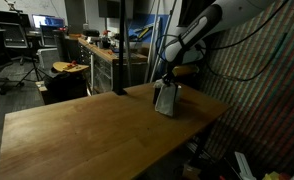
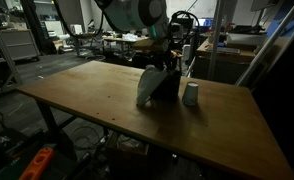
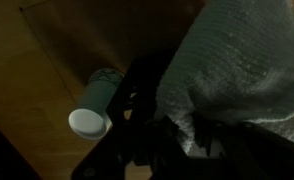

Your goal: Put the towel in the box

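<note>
Grey-white towel fills the right of the wrist view, its weave bunched and hanging from the gripper, whose jaws are pinched together on the cloth's upper edge. Beside it in that view lies a small white cup on the wooden table. The dark mass between cup and cloth is probably the box, though the picture is too dim to be sure. In an exterior view the towel drapes down in front of the black box, touching or nearly touching its near side, with the cup just beside the box. The cloth is not yet inside. The step in hand appears to be carrying the towel to the box. The next move calls for centring the hanging cloth over the opening and lowering it so the folds gather inside, not spill over the rim.
</note>
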`<state>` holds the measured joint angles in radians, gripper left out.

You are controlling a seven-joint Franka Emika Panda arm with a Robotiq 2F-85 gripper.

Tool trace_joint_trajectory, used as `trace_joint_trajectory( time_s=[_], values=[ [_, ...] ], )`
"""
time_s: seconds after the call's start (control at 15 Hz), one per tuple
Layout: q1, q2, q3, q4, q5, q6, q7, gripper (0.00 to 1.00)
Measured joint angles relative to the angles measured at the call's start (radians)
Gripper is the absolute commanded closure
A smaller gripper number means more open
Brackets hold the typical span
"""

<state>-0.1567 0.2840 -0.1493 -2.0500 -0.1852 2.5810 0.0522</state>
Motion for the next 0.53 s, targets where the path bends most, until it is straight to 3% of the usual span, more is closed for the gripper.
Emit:
trace_joint_trajectory(
  time_s=[0.53],
  values=[
    [-0.015, 0.073, 0.032, 0.050, 0.097, -0.051, -0.175, 0.92]
  ],
)
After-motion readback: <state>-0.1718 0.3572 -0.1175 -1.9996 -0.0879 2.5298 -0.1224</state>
